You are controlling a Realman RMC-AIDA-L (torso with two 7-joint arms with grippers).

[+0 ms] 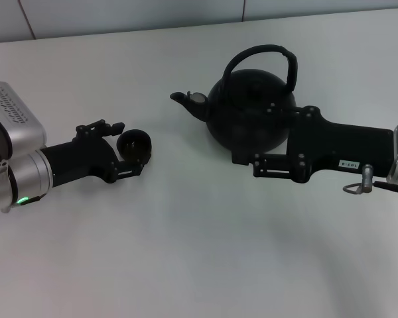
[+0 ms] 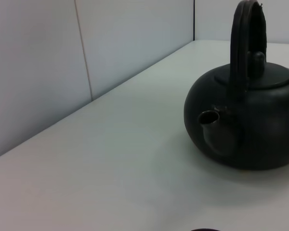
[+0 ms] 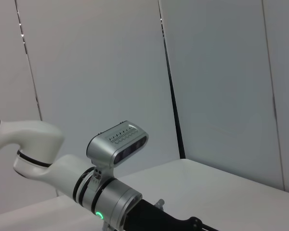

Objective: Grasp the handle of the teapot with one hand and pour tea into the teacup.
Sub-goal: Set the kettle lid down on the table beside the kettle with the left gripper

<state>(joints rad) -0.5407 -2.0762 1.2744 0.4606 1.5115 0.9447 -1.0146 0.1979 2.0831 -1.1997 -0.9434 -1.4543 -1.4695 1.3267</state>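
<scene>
The black teapot [image 1: 249, 99] stands on the white table [image 1: 199, 252], its spout pointing at the left arm, its arched handle [image 1: 278, 50] upright and free. My right gripper [image 1: 262, 137] is held high by the teapot, part open, one finger over the body and one in front of it. The tiny dark teacup [image 1: 134, 144] stands between the fingers of my left gripper [image 1: 131, 147], which is open around it with small gaps on both sides. The left wrist view shows the teapot [image 2: 250, 130] and its handle [image 2: 245, 29] from the spout side.
A pale panelled wall [image 2: 62, 72] runs along the table's far edge. The right wrist view shows only my left arm [image 3: 111, 197], the wall behind it and part of the table. Bare table lies between the cup and the teapot.
</scene>
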